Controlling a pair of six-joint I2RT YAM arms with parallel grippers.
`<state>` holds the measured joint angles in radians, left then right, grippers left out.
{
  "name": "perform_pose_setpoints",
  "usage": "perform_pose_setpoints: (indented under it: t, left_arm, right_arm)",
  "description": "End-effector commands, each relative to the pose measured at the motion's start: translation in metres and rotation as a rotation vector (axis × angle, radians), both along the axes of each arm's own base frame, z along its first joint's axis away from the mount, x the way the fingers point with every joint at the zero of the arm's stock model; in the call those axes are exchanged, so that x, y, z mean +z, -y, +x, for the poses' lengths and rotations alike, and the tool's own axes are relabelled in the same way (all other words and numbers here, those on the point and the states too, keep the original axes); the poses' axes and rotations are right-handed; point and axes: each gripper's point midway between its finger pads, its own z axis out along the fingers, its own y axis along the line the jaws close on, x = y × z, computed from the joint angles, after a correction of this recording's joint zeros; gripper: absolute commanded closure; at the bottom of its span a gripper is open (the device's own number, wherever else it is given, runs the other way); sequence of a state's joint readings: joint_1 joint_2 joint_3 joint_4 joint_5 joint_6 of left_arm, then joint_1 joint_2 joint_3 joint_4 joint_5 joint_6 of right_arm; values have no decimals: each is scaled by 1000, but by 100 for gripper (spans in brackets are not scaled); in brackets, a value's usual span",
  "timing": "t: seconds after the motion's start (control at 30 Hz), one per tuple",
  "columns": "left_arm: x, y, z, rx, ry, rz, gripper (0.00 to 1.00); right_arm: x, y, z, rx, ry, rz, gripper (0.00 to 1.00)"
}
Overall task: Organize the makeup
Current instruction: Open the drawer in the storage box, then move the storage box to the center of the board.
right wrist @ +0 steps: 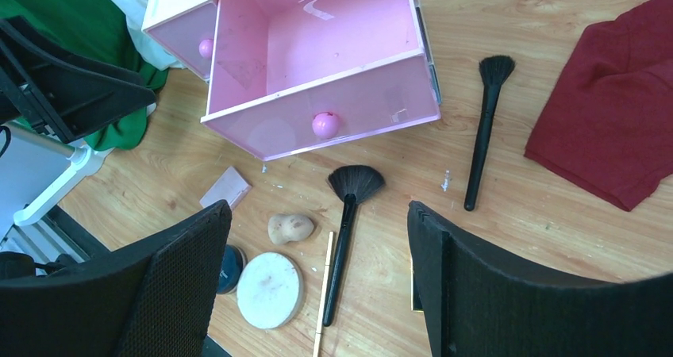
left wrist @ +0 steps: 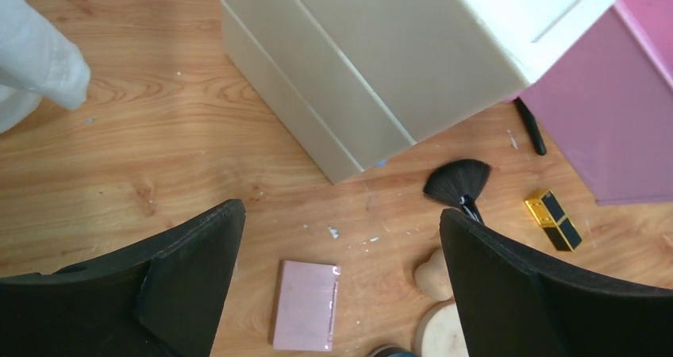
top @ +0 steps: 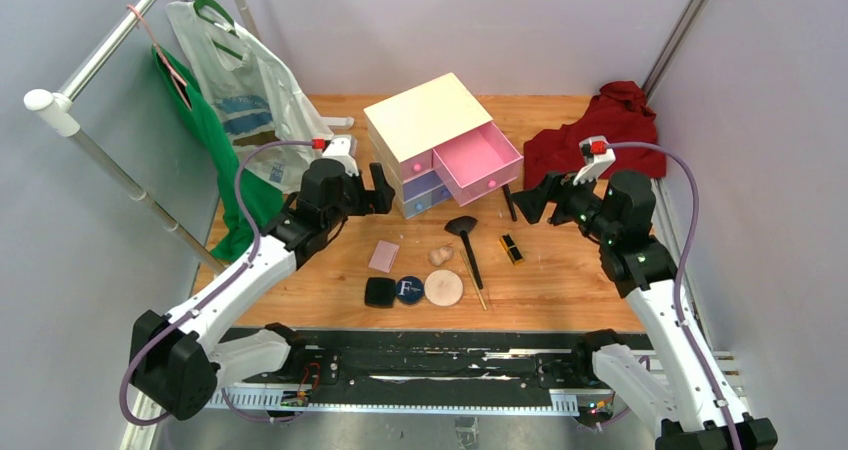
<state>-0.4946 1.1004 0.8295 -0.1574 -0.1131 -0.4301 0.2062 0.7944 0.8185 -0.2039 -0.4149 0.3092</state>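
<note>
Both arms hover over the desk [top: 580, 280]: the left tool [top: 381, 187] has its jaws spread wide, the right tool [top: 528, 202] is wide apart too, and neither holds anything. The makeup lies scattered just near of the cream chest [top: 425, 115], whose pink top drawer [top: 478, 162] stands pulled out. In the middle, the fan brush [top: 465, 245] looks light and stiff, so take it mid-handle, not by the soft bristles. Just right of it, the black-gold lipstick [top: 512, 249] is small and probably slick; pinch across its flat sides. The beige sponge [top: 440, 256] should squash, and the pink square [top: 384, 256] lies flat, awkward to get under. The right wrist view shows the slim second brush [right wrist: 484, 127] whole beside the red cloth [right wrist: 611, 95], plus a pencil [right wrist: 324, 293]; the left wrist view mostly gives the chest's blank side
</note>
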Motion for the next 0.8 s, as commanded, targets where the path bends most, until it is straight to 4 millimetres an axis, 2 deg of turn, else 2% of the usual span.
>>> perform_pose_setpoints:
  t: [0.0, 0.23, 0.43, 0.77]
  left_arm:
    - [3, -6, 12, 63, 51, 3, 2]
    - [-26, -15, 38, 152, 17, 102, 2]
    - [-45, -3, 59, 146, -19, 126, 2]
    - [-45, 20, 86, 107, -22, 112, 2]
  right_arm:
    - [-8, 9, 0, -27, 4, -33, 19]
    - [-23, 18, 1, -66, -19, -82, 19]
    - [-33, 25, -5, -67, -24, -158, 19]
    - [-50, 18, -13, -32, -70, -199, 19]
